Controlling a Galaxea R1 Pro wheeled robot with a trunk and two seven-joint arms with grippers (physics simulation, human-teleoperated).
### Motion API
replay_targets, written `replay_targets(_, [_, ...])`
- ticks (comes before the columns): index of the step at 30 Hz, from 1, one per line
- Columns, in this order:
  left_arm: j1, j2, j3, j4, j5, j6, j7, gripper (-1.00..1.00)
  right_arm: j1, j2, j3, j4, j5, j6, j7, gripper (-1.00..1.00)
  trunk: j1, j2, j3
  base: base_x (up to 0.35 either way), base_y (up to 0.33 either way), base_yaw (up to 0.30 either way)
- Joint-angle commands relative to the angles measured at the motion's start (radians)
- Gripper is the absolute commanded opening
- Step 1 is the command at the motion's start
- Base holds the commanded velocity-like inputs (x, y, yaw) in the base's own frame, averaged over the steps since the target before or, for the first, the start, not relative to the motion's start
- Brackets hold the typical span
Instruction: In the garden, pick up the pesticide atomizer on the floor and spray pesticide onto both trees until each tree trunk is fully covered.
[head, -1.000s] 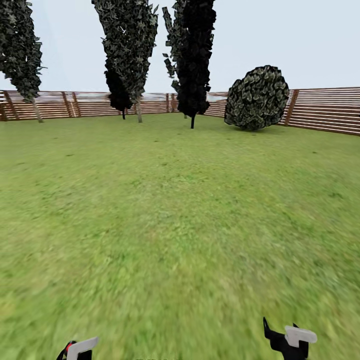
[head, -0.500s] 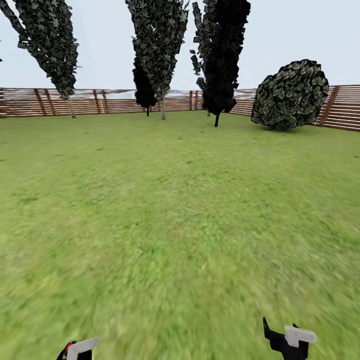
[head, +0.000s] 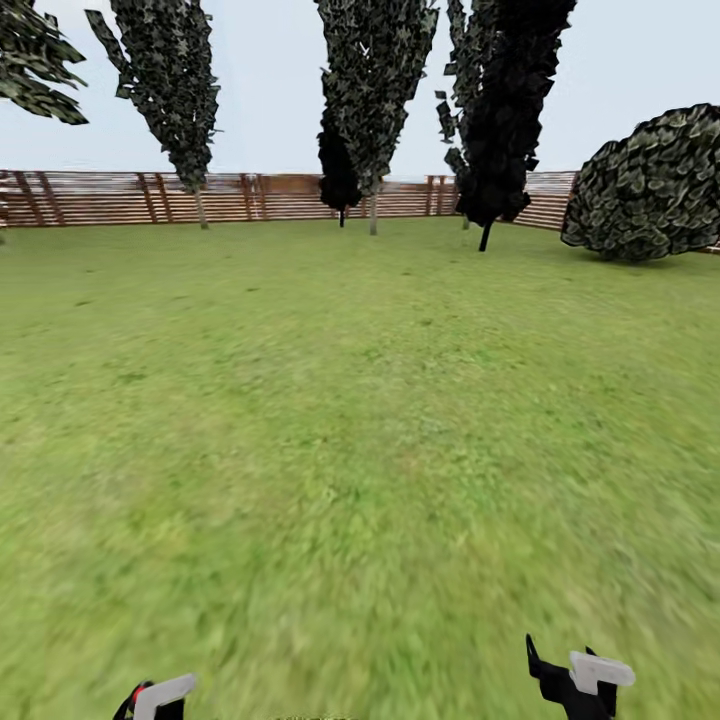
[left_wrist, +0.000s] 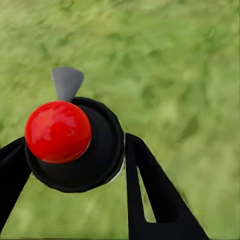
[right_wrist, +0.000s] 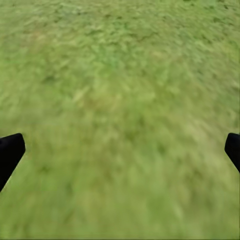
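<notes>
The left gripper (left_wrist: 75, 165) clamps the atomizer (left_wrist: 75, 145) seen end-on, long axis toward the camera, grey nozzle (left_wrist: 66, 82) pointing outward over lawn (head: 360, 420); the right gripper (right_wrist: 120, 150) gapes wide, empty.

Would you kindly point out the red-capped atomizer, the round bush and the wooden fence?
atomizer (left_wrist: 58, 131): left wrist view, on its red cap.
round bush (head: 655, 190): head view, mid-foliage.
wooden fence (head: 100, 197): head view, on the slats.

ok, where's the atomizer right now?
In the left gripper: the left wrist view shows the pesticide atomizer, red-capped and black, between the fingers over the lawn. In the head view that gripper sits at bottom left.
</notes>
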Motion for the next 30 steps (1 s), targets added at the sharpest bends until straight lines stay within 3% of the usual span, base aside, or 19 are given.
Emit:
replay_targets(1, [0.000, 0.000, 0.000, 0.000, 0.000, 0.000, 0.000, -1.00, 0.000, 0.000, 0.000, 0.000, 0.000, 0.000, 0.000, 1.00, 0.000, 0.000, -0.001, 0.000, 0.192, 0.259])
replay_targets(30, [0.001, 0.000, 0.000, 0.000, 0.000, 0.000, 0.000, -1.00, 0.000, 0.000, 0.000, 0.000, 0.000, 0.000, 0.000, 1.00, 0.000, 0.000, -0.027, 0.000, 0.148, 0.259])
